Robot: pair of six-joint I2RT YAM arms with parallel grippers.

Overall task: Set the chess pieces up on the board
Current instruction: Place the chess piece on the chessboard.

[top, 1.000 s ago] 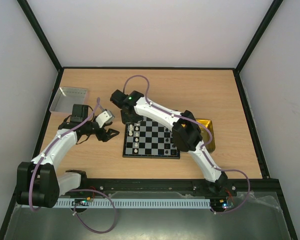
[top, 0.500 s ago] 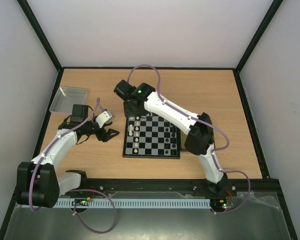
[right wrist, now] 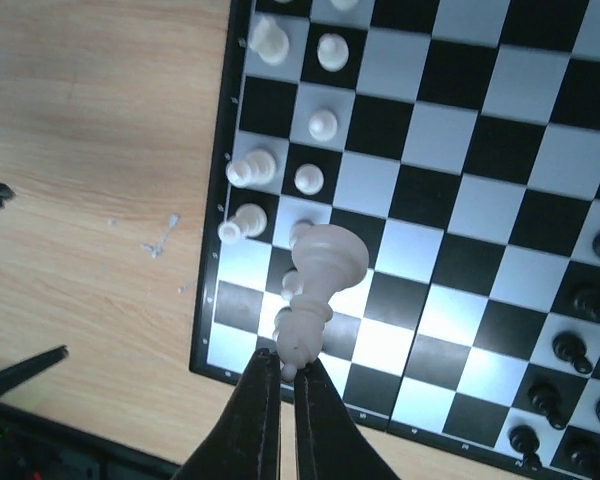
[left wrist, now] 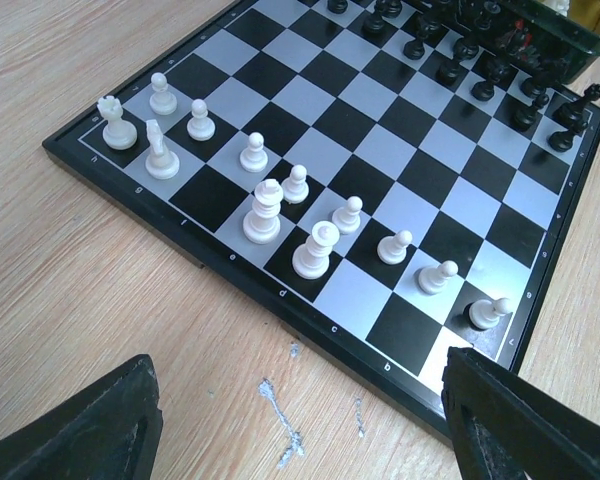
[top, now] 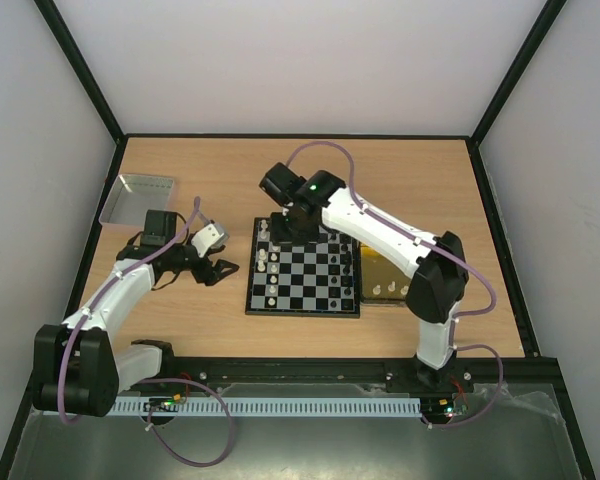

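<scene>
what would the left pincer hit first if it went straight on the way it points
Probably the near black rim of the board, on the side of the white pieces; the open left pincer faces it across bare table. Depth is unclear, so it may scrape the table first.

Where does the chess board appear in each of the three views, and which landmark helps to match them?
Top external: the board is in the middle.
Left wrist: board fills the upper right.
Right wrist: board fills the right side.
Shared landmark: the white pieces along one edge of it.
</scene>
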